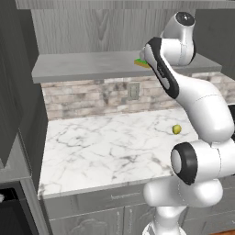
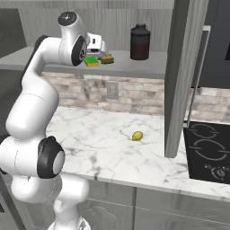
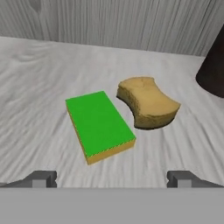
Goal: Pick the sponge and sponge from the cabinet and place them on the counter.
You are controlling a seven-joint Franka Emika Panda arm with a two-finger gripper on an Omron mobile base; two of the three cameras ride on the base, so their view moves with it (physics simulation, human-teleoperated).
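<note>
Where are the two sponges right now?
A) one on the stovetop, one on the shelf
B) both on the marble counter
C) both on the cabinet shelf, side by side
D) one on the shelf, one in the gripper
C: the green sponge and the yellow-brown sponge lie next to each other on the cabinet shelf, with the open gripper holding neither.

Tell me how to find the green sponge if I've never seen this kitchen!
Look up at the pale grey cabinet shelf above the white marble counter. Left of the tall dark canister lie two small blocks, close together. The green sponge is the flat bright green rectangle with a yellow underside; its neighbour, the brown sponge, is chunky and curvy.
</note>
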